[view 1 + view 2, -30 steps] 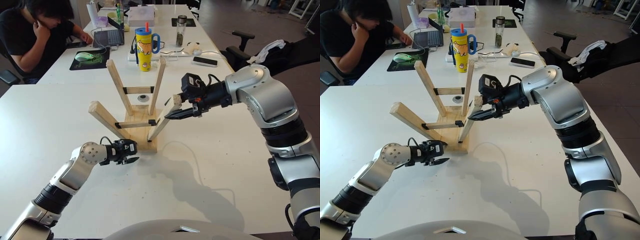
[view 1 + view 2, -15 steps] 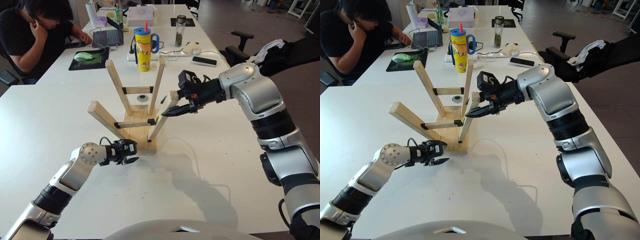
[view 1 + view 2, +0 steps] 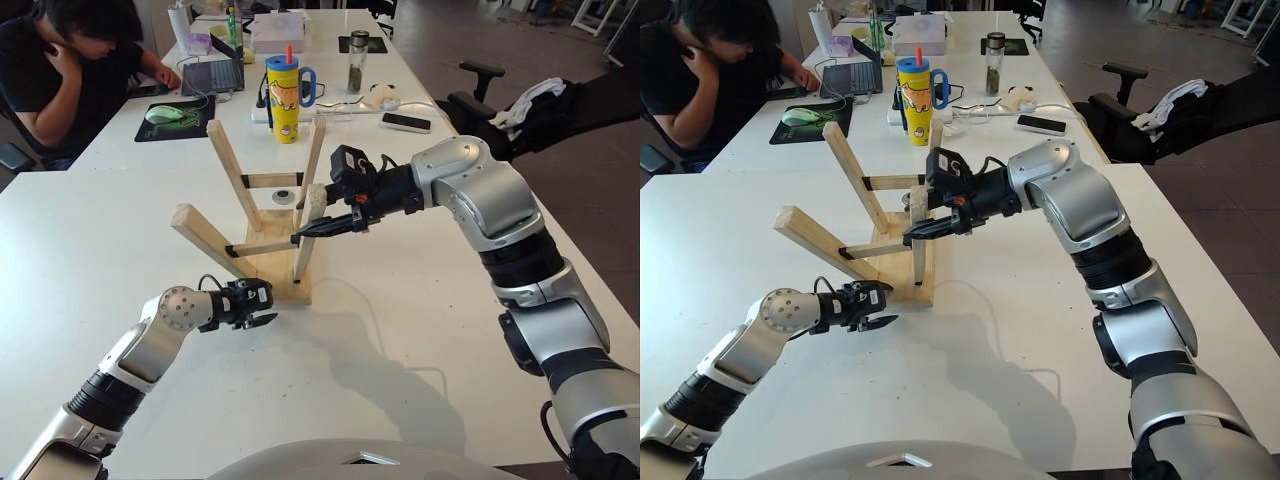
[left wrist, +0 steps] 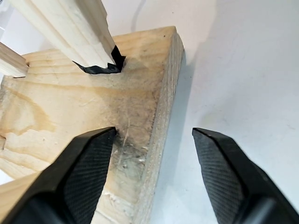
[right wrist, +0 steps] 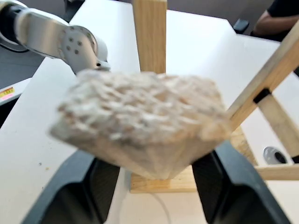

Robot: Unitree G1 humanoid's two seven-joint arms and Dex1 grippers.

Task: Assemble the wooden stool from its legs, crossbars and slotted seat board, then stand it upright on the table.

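On the near part of the white table, bare surface is spreading wide ahead of and to the right of the work. The table's right edge is running well clear of it.

Left gripper: hanging low at the near corner of the seat board, with the forearm coming in low from the near left. Its jaws are standing wide apart and gripping nothing. In the left wrist view one finger is sitting over the board's face and the other finger over bare table, with the board's edge running between them. Contact with the wood cannot be told.

Wooden stool: lying upside down mid-table, seat board flat on the surface, four legs splaying upward. The near-left leg is leaning far outward. One crossbar is joining the near pair of legs and a second crossbar the far pair.

Right gripper: reaching in from the right on a raised, bent arm with the forearm roughly level. Its fingers are clamping the upper end of the near-right leg. In the right wrist view the rough sawn end is sitting between the two dark pads.

Beyond the stool, a small round metal piece is lying on the table.

On the adjoining far table, a yellow cup, a phone, a jar and a laptop are standing well apart from the work.
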